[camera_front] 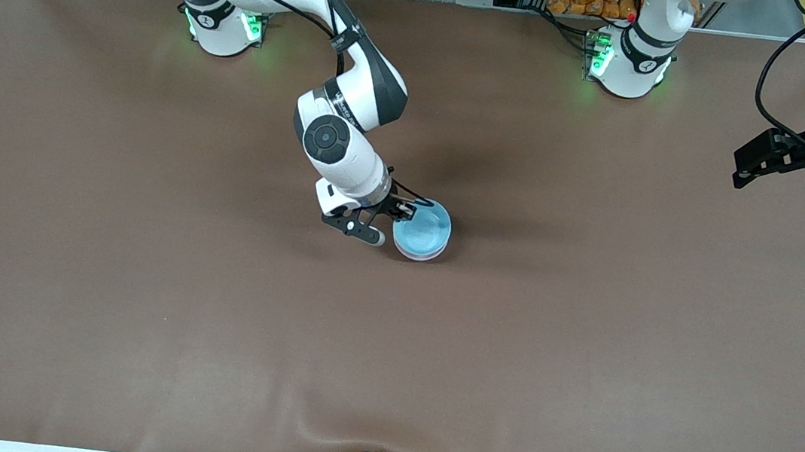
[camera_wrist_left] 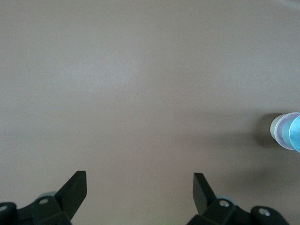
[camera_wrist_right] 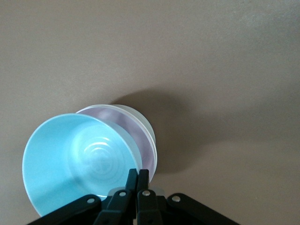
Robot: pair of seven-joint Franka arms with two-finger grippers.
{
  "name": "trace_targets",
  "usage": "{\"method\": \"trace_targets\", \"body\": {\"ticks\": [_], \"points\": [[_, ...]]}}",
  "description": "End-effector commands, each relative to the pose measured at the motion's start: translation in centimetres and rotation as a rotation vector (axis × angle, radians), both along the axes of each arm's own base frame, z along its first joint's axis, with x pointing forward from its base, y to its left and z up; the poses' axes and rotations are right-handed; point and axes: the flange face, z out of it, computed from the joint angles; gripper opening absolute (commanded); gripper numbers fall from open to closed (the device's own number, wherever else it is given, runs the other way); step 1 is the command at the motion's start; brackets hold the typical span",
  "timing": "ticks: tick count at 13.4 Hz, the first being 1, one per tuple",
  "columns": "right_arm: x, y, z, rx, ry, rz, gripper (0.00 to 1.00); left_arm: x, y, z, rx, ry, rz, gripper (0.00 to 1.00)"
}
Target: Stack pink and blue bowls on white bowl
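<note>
The right gripper (camera_wrist_right: 137, 180) has its jaws pinched tight on the rim of the blue bowl (camera_wrist_right: 79, 164), one finger inside the rim and one outside, at the edge nearest the right arm's base. The blue bowl sits in the pink bowl (camera_wrist_right: 140, 136), which in turn nests in the white bowl (camera_wrist_right: 145, 123); in the front view the stack (camera_front: 422, 230) stands near the middle of the tabletop (camera_front: 136, 302). In the right wrist view the blue bowl appears tipped, its rim raised on the gripped edge rather than lying level with the pink rim.

Judging from this, the step in hand is seating and letting go of the blue bowl. To do it well, the arm should lower until the blue rim lies even all round, then part the jaws slowly and rise straight up, so that neither finger drags the rim and tips the stack.

The left gripper (camera_wrist_left: 139, 190) waits with jaws spread wide over bare tabletop toward the left arm's end, well apart from the stack.
</note>
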Motion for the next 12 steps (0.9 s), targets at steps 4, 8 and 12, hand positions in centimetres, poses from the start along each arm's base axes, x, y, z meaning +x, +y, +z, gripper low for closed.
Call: {"method": "trace_targets", "body": {"ticks": [4, 8, 12], "points": [[0.3, -0.5, -0.1, -0.01, -0.01, -0.003, 0.37, -0.7, 0.1, 1.1, -0.012, -0.035, -0.008, 1.0], [1.4, -1.5, 2.0, 0.005, -0.027, -0.009, 1.0, -0.9, -0.1, 1.3, -0.012, -0.037, -0.011, 1.0], [4.7, -7.6, 5.9, 0.012, -0.02, 0.083, 1.0, -1.1, -0.2, 1.5, -0.012, -0.038, -0.011, 1.0]]}}
